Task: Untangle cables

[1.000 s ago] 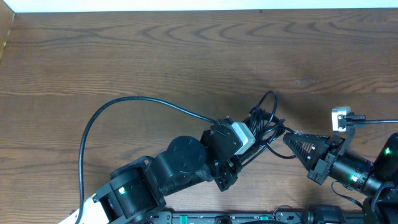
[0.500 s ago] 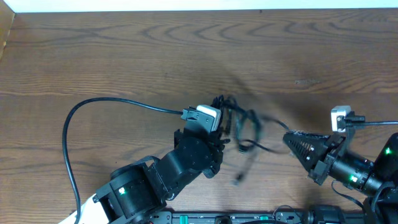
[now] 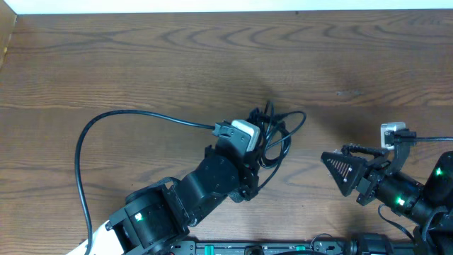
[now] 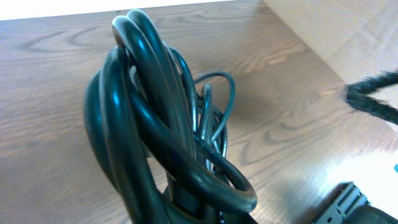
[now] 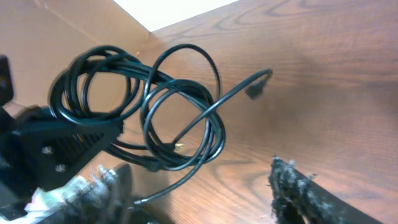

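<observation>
Overhead down — wrists close on cables.

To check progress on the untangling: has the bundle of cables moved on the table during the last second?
Yes. The cables have shifted left, away from the dark grain mark in the table, held by the left gripper.

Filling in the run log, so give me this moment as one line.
step: untangle cables | left hand: shut on cables, bundle coiled | right hand: open, apart from cables | state: tangled
</observation>
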